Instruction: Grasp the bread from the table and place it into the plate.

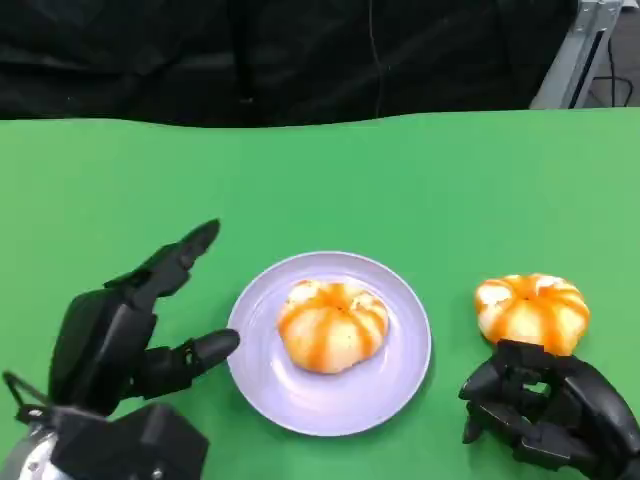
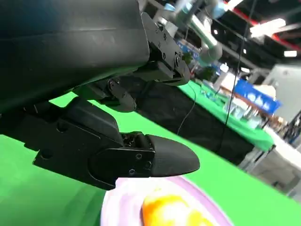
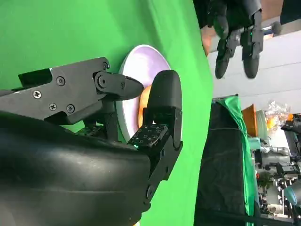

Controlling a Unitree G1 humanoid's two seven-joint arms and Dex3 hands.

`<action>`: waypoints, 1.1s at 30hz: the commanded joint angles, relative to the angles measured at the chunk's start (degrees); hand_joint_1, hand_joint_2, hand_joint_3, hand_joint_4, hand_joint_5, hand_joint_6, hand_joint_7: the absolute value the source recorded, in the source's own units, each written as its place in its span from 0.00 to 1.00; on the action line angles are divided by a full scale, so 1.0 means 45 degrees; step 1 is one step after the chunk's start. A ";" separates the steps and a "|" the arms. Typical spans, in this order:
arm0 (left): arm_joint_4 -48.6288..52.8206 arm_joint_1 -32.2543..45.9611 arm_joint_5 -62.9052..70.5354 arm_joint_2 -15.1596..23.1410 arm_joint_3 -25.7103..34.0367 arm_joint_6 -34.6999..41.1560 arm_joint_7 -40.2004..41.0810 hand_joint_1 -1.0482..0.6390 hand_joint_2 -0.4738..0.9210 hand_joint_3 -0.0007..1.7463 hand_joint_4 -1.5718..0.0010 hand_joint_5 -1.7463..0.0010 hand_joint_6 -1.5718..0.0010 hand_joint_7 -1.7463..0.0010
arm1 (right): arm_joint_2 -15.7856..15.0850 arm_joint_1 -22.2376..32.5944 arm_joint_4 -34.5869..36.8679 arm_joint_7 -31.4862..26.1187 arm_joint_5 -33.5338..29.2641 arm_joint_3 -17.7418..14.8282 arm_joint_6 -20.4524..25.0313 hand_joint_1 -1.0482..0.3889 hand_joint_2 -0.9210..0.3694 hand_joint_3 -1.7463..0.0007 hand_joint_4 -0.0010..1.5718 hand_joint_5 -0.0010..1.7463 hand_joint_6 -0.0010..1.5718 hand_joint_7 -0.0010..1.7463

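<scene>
One bread (image 1: 332, 325) in plate (image 1: 300, 405); second bread (image 1: 532, 310) on table (image 1: 400, 180).

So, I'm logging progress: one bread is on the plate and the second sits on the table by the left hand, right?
Not quite. In the head view the second bread sits by the right hand, not the left; the other bread is on the plate.

My left hand (image 1: 130, 330) is showing matt black plastic, its shell smooth and faintly sheened. Just beside its fingertips, the plate (image 1: 405, 365) is looking like smooth, pale lilac plastic with a soft gloss. The bread (image 1: 332, 325) on it is gleaming with a shiny orange-streaked glaze; the second bread (image 1: 532, 308), just beyond my right hand (image 1: 545, 410), is glistening likewise. Under both hands, the desk (image 1: 420, 190) is wearing a flat, matt green cloth-like cover.
</scene>
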 commanded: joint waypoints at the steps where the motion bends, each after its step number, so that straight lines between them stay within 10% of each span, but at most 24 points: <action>1: -0.0128 0.0370 -0.0996 -0.0060 0.0432 -0.0648 -0.0217 0.16 1.00 0.23 0.55 0.99 0.74 0.99 | -0.0173 0.0064 -0.0112 -0.0201 -0.0027 -0.0038 -0.0104 0.70 0.04 0.77 0.39 0.83 0.46 0.59; 27: 0.2534 0.1179 -0.5601 -0.1454 0.1856 -0.4096 -0.2691 0.32 1.00 0.20 0.49 0.99 0.66 0.99 | -0.0200 -0.0092 0.0239 0.0101 0.0112 -0.0129 -0.0262 0.70 0.02 0.79 0.40 0.82 0.47 0.57; 33: 0.2180 0.1665 -0.8809 -0.2343 0.1778 -0.3315 -0.5383 0.52 1.00 0.12 0.47 0.99 0.61 0.98 | -0.0165 -0.0163 0.0336 0.0111 0.0161 -0.0201 -0.0161 0.69 0.03 0.79 0.40 0.82 0.47 0.57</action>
